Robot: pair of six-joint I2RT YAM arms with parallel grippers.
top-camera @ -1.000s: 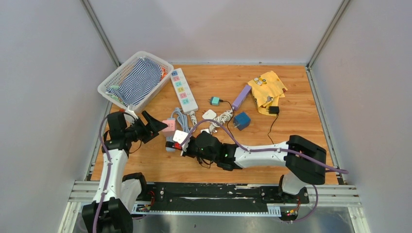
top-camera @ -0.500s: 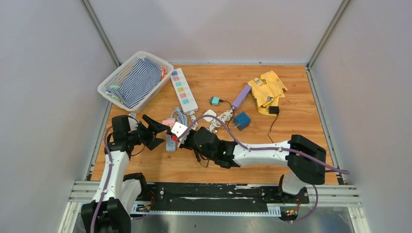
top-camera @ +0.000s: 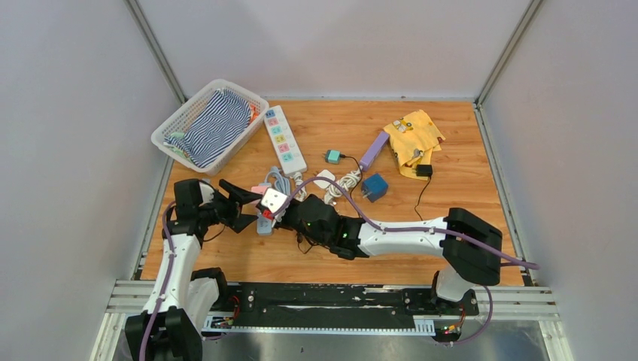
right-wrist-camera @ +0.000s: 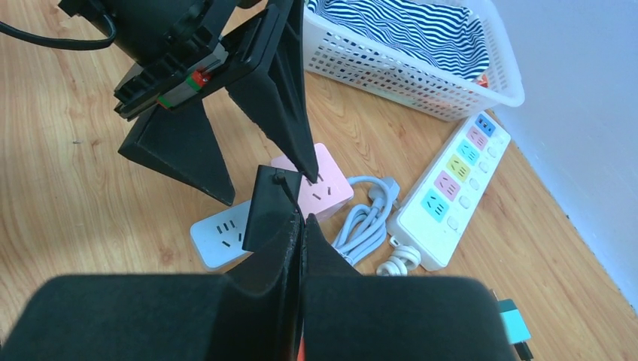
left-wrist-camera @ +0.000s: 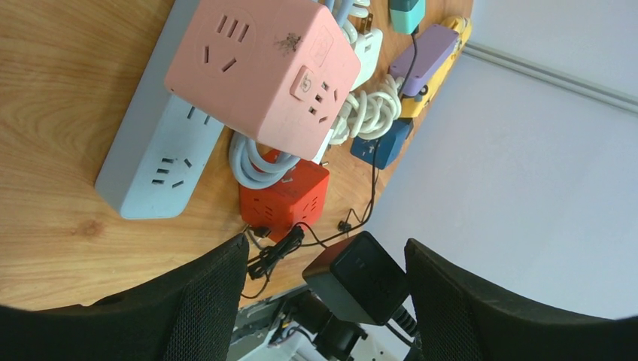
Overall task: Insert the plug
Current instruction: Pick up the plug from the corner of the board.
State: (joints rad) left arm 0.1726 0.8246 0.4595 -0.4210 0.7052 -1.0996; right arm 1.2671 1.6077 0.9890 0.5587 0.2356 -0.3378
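Observation:
A black plug (left-wrist-camera: 365, 274) stands at the tips of my right gripper (right-wrist-camera: 297, 222), which is shut on it at its cord end. In the right wrist view the plug (right-wrist-camera: 265, 210) hangs well above the table. My left gripper (left-wrist-camera: 325, 244) is open, one finger on each side of the plug and its right finger (left-wrist-camera: 466, 301) very near it. From above, the two grippers meet at the table's front left, the left one (top-camera: 248, 203) facing the right one (top-camera: 282, 210). Just beyond lie a pink cube socket (left-wrist-camera: 263, 71), a grey-blue socket strip (left-wrist-camera: 162, 162) and a red cube socket (left-wrist-camera: 284, 197).
A white power strip (top-camera: 284, 140) with coloured sockets lies beside a white basket (top-camera: 162, 139) holding striped cloth. Further right are a coiled white cable (top-camera: 342, 183), a teal adapter (top-camera: 332, 156), a blue cube (top-camera: 374, 186), a purple bar (top-camera: 374, 150) and a yellow cloth (top-camera: 414, 139).
My right gripper has carried the plug up and toward the table's far side, in between the left gripper's fingers. The left gripper has swung toward it and its jaws have narrowed a little.

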